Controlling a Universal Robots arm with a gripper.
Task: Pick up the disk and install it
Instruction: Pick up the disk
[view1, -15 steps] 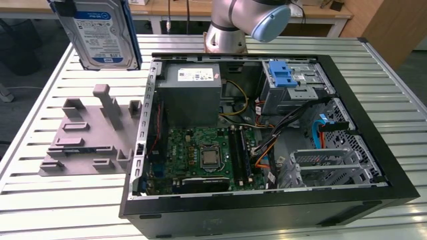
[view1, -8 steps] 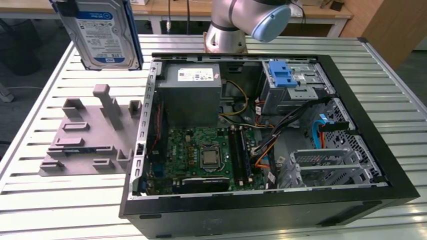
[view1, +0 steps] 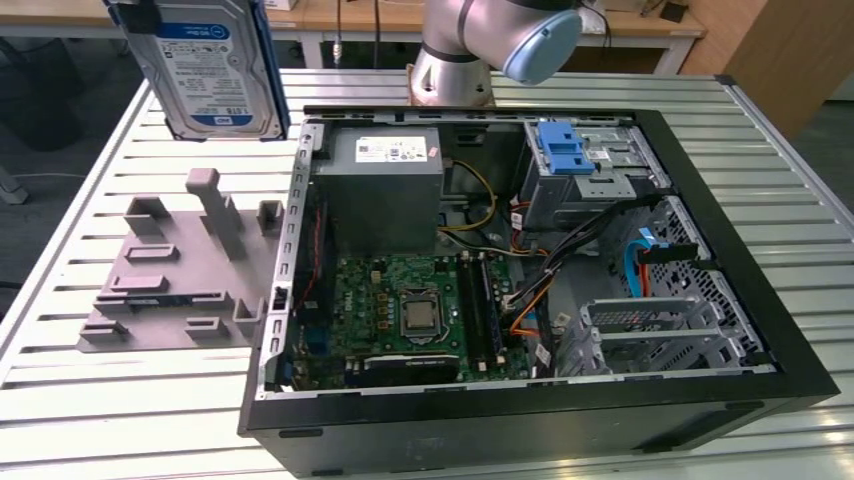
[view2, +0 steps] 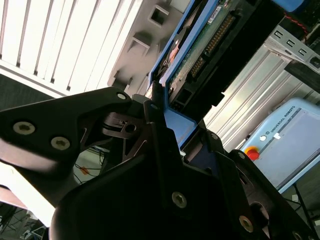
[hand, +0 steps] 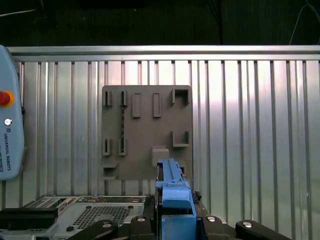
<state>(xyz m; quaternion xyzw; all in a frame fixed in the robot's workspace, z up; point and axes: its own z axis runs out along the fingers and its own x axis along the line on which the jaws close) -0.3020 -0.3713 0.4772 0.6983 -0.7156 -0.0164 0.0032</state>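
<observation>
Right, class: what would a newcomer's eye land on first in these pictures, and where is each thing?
The disk, held in the air at the exterior view's upper left with the grey holder plate below it; the first wrist view shows the gripper shut on its blue frame. Next, the open computer case in the middle, its green board and cables exposed.
</observation>
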